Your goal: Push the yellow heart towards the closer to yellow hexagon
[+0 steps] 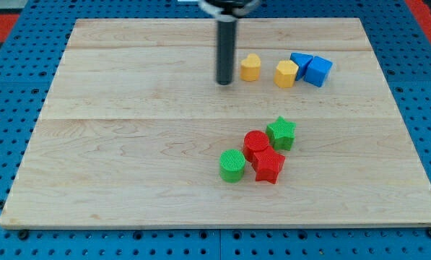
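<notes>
the wooden board (128, 144) fills most of the view, resting on a blue pegboard surface (6, 108). the dark rod comes down from the view's top, and my tip (224, 82) rests on the board just to the view's left of the yellow heart (250, 67), a narrow gap showing between them; there is no hand or jaw on this arm, only the rod, so it holds nothing. the yellow hexagon (286, 73) sits near the heart on its right side in the view, apart from it. touching the hexagon's right side are two blue blocks (310, 68), pressed against each other, their exact shapes hard to tell. well below, toward the view's bottom, a cluster sits together: a green star (281, 133), a red cylinder (256, 144), a red star-like block (268, 165), and a green cylinder (232, 165).
</notes>
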### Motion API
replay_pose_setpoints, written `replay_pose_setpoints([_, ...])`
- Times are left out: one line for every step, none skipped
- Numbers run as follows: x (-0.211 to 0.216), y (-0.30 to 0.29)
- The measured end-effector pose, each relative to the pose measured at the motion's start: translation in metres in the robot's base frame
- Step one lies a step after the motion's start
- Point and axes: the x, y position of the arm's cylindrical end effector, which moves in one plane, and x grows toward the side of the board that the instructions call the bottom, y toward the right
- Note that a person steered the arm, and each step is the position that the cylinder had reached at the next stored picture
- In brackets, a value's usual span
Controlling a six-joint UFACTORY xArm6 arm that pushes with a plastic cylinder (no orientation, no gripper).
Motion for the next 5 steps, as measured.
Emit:
replay_pose_setpoints([-0.016,-0.004])
replay_pose_setpoints([-0.028,0.063])
replay_pose_setpoints([-0.030,0.081])
replay_pose_setpoints([-0.030,0.081])
replay_pose_setpoints([-0.030,0.093])
